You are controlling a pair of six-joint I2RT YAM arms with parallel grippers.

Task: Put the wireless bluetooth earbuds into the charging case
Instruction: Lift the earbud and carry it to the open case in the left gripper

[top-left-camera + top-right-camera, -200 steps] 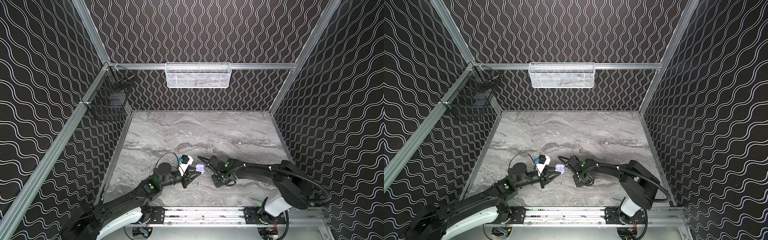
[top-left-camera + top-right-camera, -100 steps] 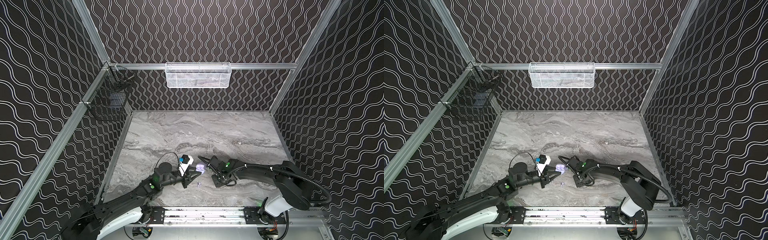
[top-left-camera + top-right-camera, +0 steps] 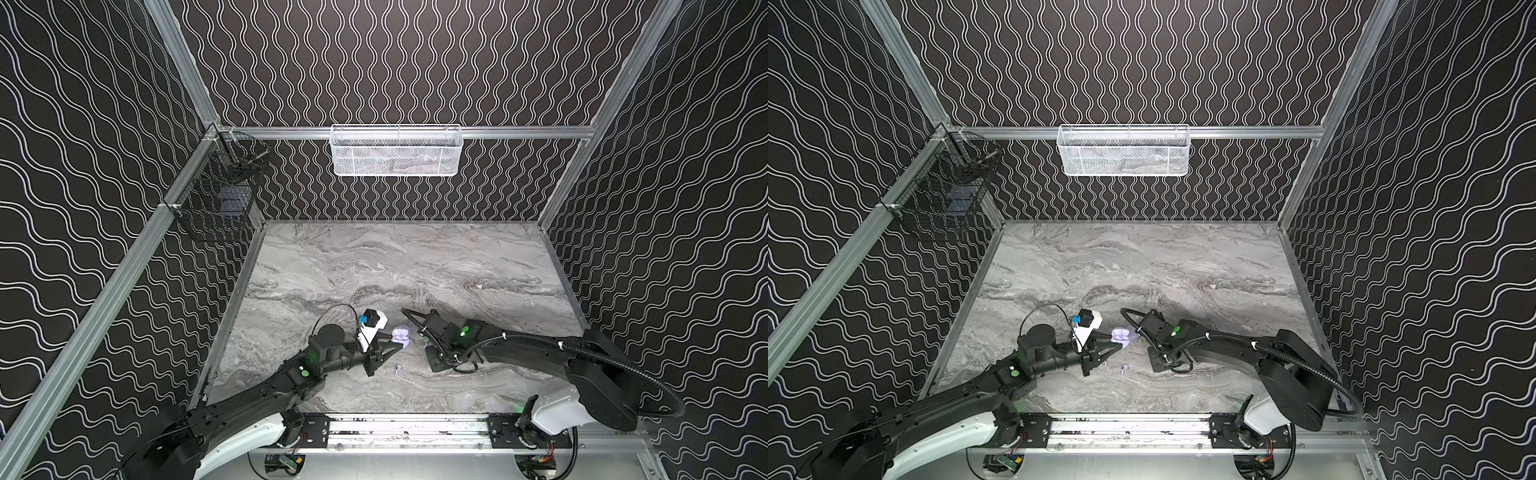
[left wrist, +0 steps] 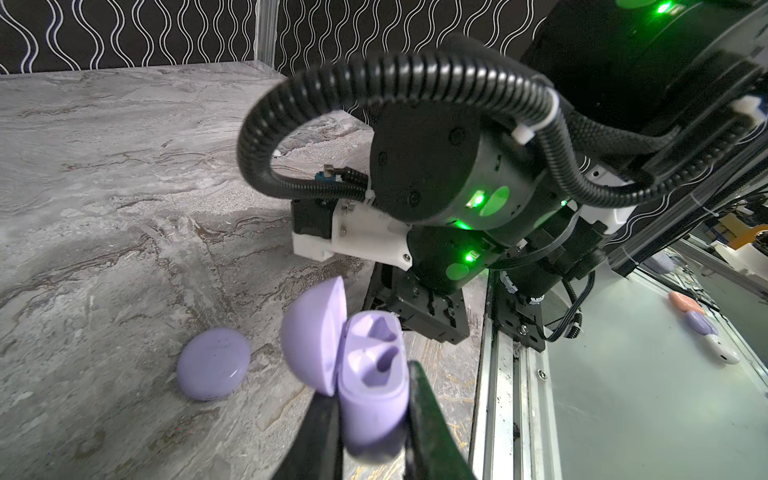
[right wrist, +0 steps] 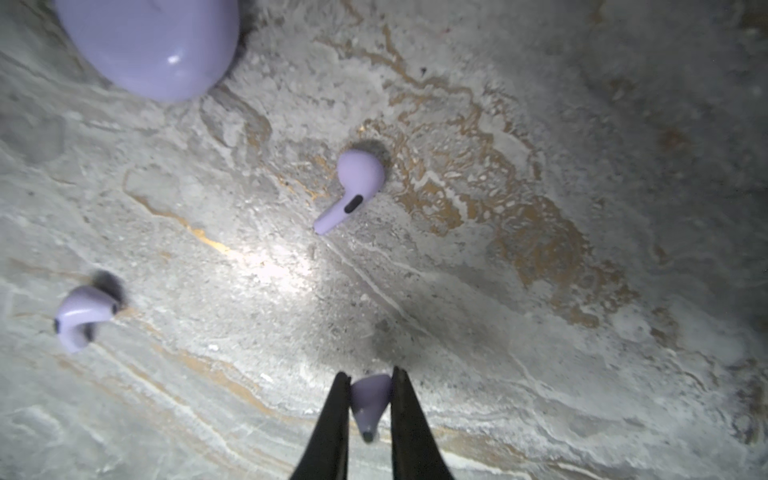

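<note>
Pinches one earbud (image 5: pixel 370 401), stem back toward the wrist, in the shut right hand (image 5: pixel 369 372), with the open case (image 3: pixel 401 333) clamped in the shut left hand (image 4: pixel 372 384) just at ten o'clock in a top view.

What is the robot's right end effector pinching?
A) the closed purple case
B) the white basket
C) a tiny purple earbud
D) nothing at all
C: in the right wrist view the right end effector is shut on a tiny lavender earbud, with the earbud's stem sticking out below the grip.
</note>
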